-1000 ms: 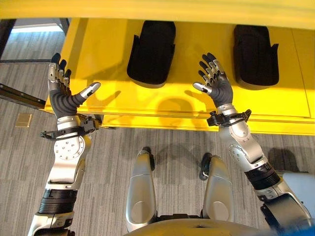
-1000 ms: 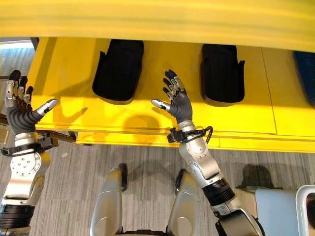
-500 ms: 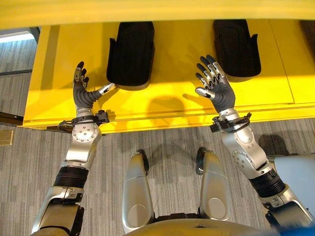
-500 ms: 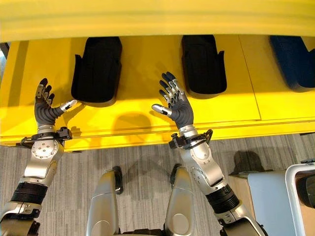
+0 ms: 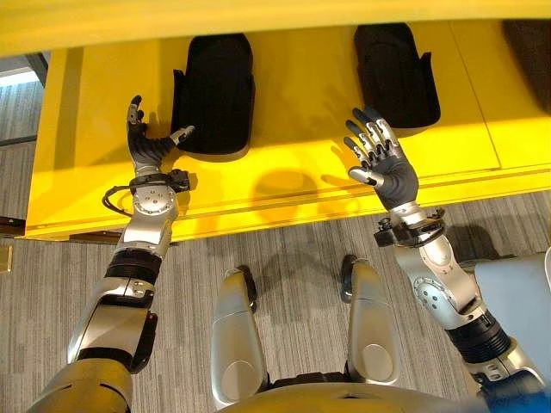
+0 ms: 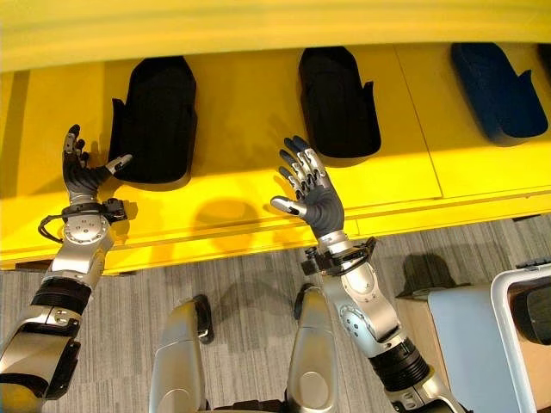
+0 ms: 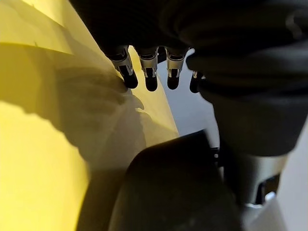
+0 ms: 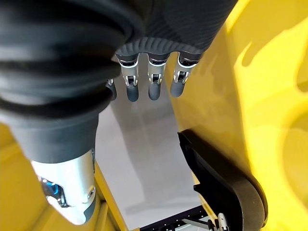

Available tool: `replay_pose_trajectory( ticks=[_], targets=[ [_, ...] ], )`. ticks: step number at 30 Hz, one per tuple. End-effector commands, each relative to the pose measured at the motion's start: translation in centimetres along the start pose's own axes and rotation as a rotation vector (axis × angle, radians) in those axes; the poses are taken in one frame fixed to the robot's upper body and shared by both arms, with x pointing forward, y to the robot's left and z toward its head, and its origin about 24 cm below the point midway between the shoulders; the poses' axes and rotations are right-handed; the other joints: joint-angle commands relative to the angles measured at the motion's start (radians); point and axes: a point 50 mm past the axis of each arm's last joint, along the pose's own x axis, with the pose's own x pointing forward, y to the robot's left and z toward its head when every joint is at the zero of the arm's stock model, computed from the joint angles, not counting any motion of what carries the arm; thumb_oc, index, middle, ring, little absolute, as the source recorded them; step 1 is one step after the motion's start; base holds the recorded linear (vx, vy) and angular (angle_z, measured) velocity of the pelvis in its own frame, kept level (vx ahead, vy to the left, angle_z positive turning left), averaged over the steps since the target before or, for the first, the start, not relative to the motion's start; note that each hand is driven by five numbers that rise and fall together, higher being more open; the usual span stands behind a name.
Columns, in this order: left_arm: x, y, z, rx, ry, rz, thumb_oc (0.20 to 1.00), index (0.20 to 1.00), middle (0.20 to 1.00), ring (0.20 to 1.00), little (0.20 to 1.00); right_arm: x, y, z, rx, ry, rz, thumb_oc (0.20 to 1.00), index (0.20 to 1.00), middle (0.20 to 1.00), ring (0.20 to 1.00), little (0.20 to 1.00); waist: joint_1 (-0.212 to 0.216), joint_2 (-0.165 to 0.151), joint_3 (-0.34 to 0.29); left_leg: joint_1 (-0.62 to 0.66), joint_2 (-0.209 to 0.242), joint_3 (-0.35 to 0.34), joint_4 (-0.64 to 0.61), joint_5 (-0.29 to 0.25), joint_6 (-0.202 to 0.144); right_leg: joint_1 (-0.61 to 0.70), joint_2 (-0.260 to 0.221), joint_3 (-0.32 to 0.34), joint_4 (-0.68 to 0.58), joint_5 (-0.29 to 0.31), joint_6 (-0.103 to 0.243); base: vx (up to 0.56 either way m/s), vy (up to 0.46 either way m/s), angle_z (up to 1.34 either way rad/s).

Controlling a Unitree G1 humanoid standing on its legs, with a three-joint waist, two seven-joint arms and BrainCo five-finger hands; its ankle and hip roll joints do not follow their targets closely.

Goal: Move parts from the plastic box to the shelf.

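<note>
Two black moulded parts lie on the yellow shelf, one on the left and one further right. A dark blue part lies beyond them at the far right. My left hand is open over the shelf, its thumb reaching the left black part's near corner; that part shows close up in the left wrist view. My right hand is open and holds nothing, above the shelf's front strip, nearer me than the right black part.
At the lower right stands a white-rimmed plastic box with a dark part inside, beside a pale blue-grey surface. Grey carpet floor runs under the shelf's front edge.
The camera has shifted, bringing more of the blue part and the box into sight. My left hand has moved from the shelf's left corner to the left black part. The right hand has drawn back towards the front edge.
</note>
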Motion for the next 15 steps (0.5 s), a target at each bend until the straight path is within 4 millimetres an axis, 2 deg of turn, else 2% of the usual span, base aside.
replay_pose_trajectory(
  ticks=[1, 15],
  targets=[
    [-0.4, -0.9, -0.2, 0.005, 0.004, -0.077, 1.0, 1.0, 1.0, 1.0, 1.0, -0.2, 1.2, 2.1, 0.06, -0.14, 0.042, 1.0, 1.0, 1.0, 1.0, 1.0, -0.001, -0.026, -0.047, 0.0, -0.009, -0.045, -0.1, 0.088, 0.007, 0.024, -0.026, 0.007, -0.071, 0.039, 0.015, 0.0, 0.0, 0.0],
    [-3.8, -6.1, -1.0, -0.129, 0.047, -0.266, 1.0, 1.0, 1.0, 1.0, 1.0, -0.1, 1.6, 1.9, 0.087, -0.136, 0.05, 1.0, 1.0, 1.0, 1.0, 1.0, -0.005, -0.025, -0.049, 0.0, -0.015, -0.045, -0.101, 0.085, 0.01, 0.025, -0.027, 0.01, -0.07, 0.04, 0.014, 0.0, 0.0, 0.0]
  ],
)
